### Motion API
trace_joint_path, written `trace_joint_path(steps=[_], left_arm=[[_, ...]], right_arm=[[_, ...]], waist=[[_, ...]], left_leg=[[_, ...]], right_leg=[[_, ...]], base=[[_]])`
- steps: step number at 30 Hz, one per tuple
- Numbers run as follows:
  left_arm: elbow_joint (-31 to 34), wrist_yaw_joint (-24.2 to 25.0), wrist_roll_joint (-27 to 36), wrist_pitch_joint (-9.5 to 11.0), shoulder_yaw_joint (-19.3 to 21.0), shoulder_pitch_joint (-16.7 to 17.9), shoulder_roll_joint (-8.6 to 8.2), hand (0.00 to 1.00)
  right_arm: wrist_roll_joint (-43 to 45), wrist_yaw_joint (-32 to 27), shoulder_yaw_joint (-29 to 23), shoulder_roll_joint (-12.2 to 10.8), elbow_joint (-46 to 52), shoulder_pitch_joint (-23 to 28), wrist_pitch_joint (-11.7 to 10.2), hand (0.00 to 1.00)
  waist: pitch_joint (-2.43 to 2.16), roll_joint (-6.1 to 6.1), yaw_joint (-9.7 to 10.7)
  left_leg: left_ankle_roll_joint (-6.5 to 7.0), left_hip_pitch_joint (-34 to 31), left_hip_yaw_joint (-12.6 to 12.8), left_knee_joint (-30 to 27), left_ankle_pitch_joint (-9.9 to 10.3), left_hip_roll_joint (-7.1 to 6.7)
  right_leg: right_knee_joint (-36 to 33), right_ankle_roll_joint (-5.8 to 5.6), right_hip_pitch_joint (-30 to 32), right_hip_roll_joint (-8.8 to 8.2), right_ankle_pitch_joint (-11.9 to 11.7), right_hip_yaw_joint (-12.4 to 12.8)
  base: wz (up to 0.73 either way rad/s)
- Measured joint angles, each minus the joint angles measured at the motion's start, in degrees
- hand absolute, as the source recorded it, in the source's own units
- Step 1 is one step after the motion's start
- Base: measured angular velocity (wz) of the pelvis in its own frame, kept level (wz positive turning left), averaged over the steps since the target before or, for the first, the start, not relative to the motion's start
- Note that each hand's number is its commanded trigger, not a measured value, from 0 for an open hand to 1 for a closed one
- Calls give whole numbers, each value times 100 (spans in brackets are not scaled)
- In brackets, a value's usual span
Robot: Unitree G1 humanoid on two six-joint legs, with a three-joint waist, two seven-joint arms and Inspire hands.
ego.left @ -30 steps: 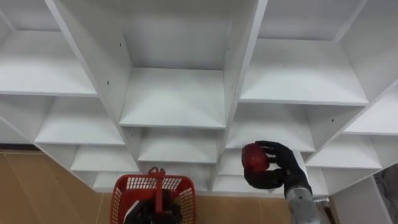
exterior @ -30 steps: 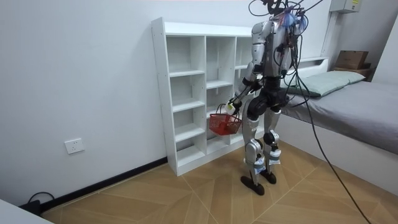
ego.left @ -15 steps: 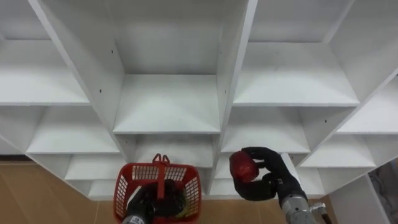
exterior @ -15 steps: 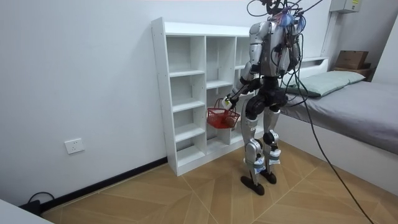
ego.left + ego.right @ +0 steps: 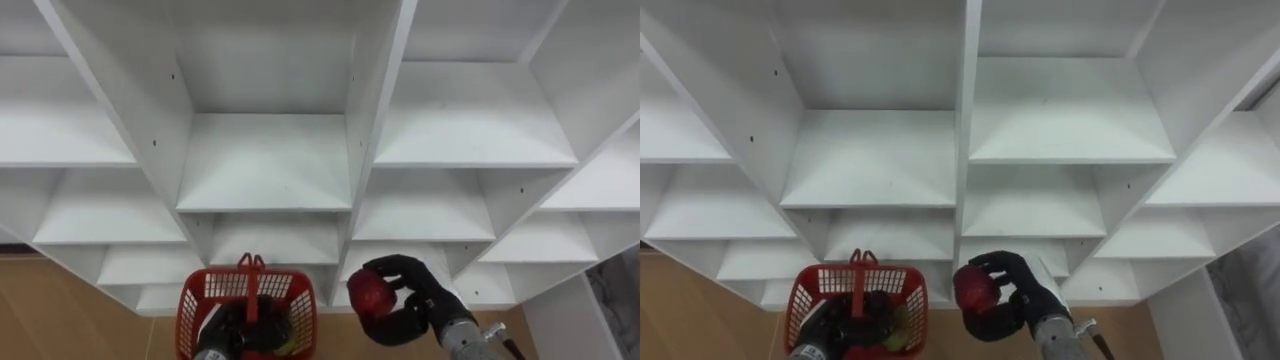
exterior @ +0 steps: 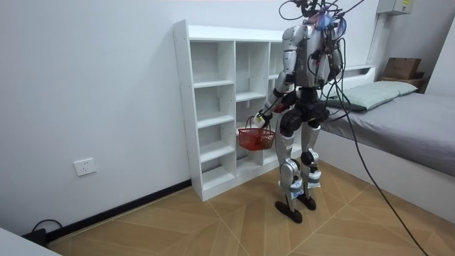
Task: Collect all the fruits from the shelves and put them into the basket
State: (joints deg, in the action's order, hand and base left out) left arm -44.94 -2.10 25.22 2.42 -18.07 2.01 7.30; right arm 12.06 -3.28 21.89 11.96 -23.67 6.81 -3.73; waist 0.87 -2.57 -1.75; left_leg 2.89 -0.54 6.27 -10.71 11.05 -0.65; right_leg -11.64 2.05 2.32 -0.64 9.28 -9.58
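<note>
Change: since a second ago the right hand (image 5: 425,303) has come lower and closer to the basket (image 5: 293,287), and the gap between the red fruit (image 5: 369,293) and the basket's rim has narrowed.
Room: white wall (image 6: 92,85), wooden floor (image 6: 213,227) laid in a herringbone pattern, dark skirting along the wall's foot.
Bed: grey bed (image 6: 412,135) on the room view's right, behind the robot.
Closet: white closet (image 6: 213,107) of open cubbies, set against the wall; the shelves in the eye views are bare white boards.
Robot: stands upright on the floor right at the closet's front, between closet and bed.
Basket: red mesh basket, handle upright, held in front of the lower shelves; something yellow-green (image 5: 898,338) lies inside.
Left hand: the left hand (image 5: 232,335) has its fingers clamped on the basket's handle, carrying it.
Right hand: dark fingers are curled round the red fruit, holding it in the air just beside the basket's right side, clear of the shelves.
Red fruit: round, glossy, in the right hand, not yet in the basket.
Socket: white socket (image 6: 84,167) low on the wall, well apart from the closet.
Writing: a grey box (image 6: 391,6) high on the far wall bears a yellow label, too small to read.
</note>
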Motion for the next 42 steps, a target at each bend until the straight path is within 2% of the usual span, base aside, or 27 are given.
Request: trace_joint_path(steps=[12, 14, 15, 19, 23, 25, 30, 34, 36, 42], left_arm=[[-16, 100, -107, 0, 0, -142, -12, 100], [-18, 122, -113, 0, -1, -147, -10, 100], [-18, 123, -116, 0, 0, -158, -9, 100], [-83, 123, -115, -1, -2, -185, 2, 100], [-161, 132, -115, 0, -7, -212, 7, 100], [-182, 132, -112, 0, -23, -221, 9, 100], [-181, 170, -123, 2, -35, -272, 6, 100], [-180, 305, -115, 1, -127, -291, 34, 100], [-179, 404, -116, 1, -136, -315, -5, 100], [-179, 537, -119, 8, -153, -398, -4, 100]], right_arm=[[449, 477, 58, -3, 143, 4, 19, 100], [451, 482, 61, -7, 143, 5, 19, 100], [464, 496, 65, -9, 143, 5, 21, 100], [521, 538, 164, -25, 141, 3, 134, 100], [625, 545, 281, -60, 71, -8, 138, 100], [630, 525, 396, -57, -90, -63, 137, 100], [708, 523, 489, -62, -504, -248, 138, 100], [857, 528, 537, -57, -517, -318, 144, 100], [876, 535, 562, -61, -517, -376, 144, 100], [905, 519, 609, -86, -509, -700, 133, 100]], waist=[[-21, -26, 3], [-24, -30, 8], [-46, -37, 9], [-50, -46, -7], [-50, -46, -18], [-44, -37, -20], [25, 80, -41], [19, 101, -126], [16, 103, -187], [13, 106, -192]], left_leg=[[0, 2, -16, -3, 0, -1], [0, -36, -21, -10, 0, -1], [0, -94, -22, -20, 0, 1], [0, -106, -19, -28, 0, 3], [0, -97, -19, -32, 0, 3], [0, -97, -25, -41, 0, 3], [13, -172, -35, -38, 20, 12], [13, -333, -30, -93, 19, 22], [13, -398, -30, -102, 18, 21], [14, -472, -37, -107, 16, 16]], right_leg=[[-2, -4, 0, 1, -4, 12], [-6, -3, 34, 0, -4, 9], [-6, -1, 88, 1, -8, 8], [-9, -1, 99, 2, -15, 9], [-9, -1, 84, 1, -16, 10], [-8, -1, 73, 0, -18, 3], [-21, -1, 122, 9, -34, -11], [-103, 10, 338, 12, -51, 11], [-105, 12, 396, 11, -52, 11], [-108, 12, 470, 4, -53, 5]], base=[[0], [0], [0], [0], [0], [0], [0], [-2], [0], [1]])
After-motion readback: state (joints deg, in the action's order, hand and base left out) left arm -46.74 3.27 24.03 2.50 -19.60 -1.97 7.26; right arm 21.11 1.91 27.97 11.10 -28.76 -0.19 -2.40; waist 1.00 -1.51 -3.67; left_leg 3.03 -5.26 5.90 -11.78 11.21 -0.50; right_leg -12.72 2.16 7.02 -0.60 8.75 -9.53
